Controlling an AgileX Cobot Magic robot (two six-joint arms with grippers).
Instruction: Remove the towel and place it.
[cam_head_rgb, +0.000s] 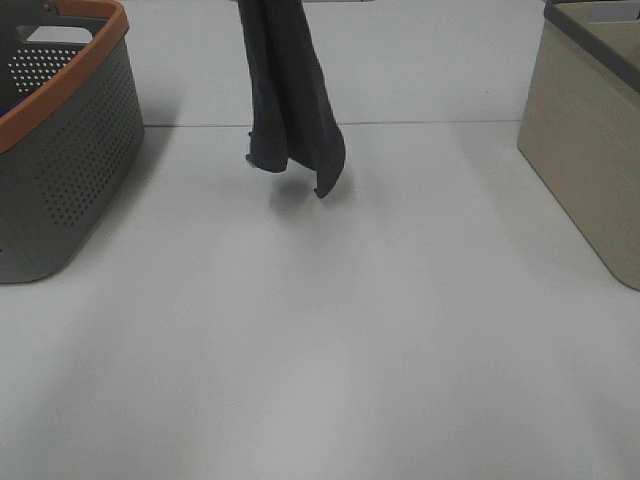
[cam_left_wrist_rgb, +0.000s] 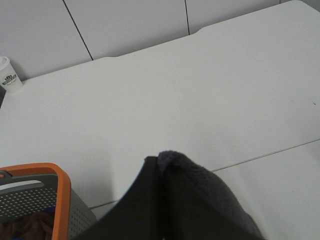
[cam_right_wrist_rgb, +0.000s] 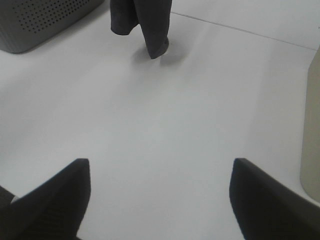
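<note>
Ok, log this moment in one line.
towel: hangs bunched over table | left gripper: jaws shut on towel | right gripper: jaws open, empty | orange-rimmed basket: at left | beige bin: at right

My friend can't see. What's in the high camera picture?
A dark grey towel hangs from above the frame over a white table. A grey basket with an orange rim stands at the left, a beige bin at the right.

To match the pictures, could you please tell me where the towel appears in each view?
Exterior high: the towel hangs at top, left of centre.
Left wrist: towel close up, pinched in the left claw.
Right wrist: towel far off, hanging beyond the open right claw.
Shared landmark: the grey perforated basket beside it.
</note>
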